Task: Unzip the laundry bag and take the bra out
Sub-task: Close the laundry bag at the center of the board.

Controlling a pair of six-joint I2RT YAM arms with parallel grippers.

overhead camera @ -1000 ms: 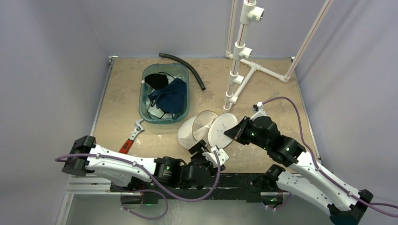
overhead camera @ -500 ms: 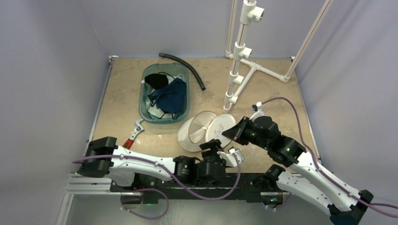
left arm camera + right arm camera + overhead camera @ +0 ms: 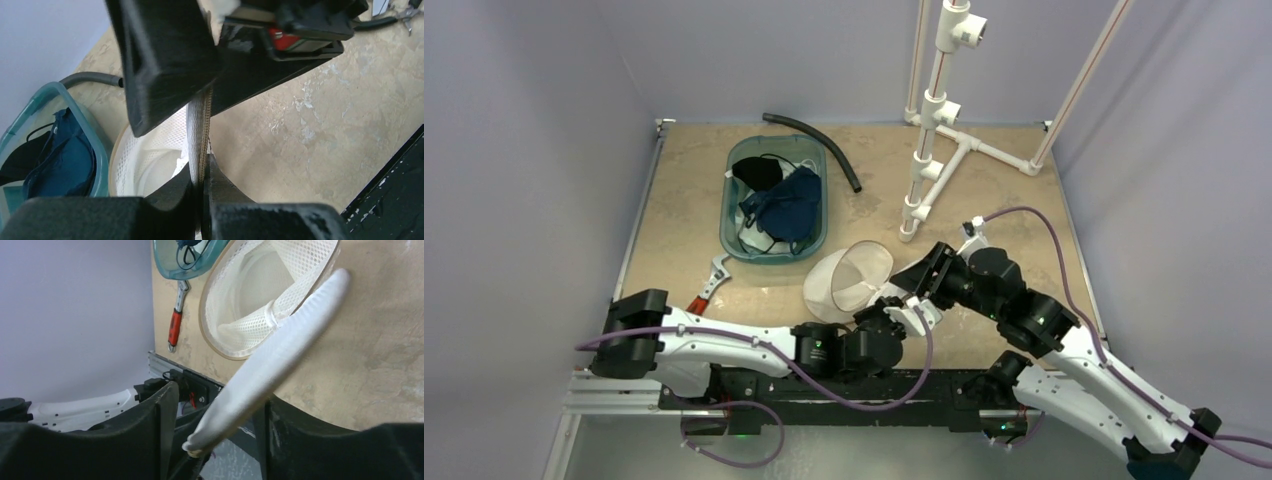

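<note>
Left gripper [image 3: 202, 175]: jaws pinched shut on zip edge [image 3: 199, 130] of lid [image 3: 280, 340], likely to hold it clear. Laundry bag [image 3: 844, 280]: mouth open, 5 o'clock from teal tub [image 3: 770, 259]. Right gripper [image 3: 217, 397]: jaws parted, lid between, probably freeing to reach inside.

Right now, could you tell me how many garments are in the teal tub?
3: a black garment at the far end, a navy garment in the middle, white fabric at the near end; others may be hidden beneath.
</note>
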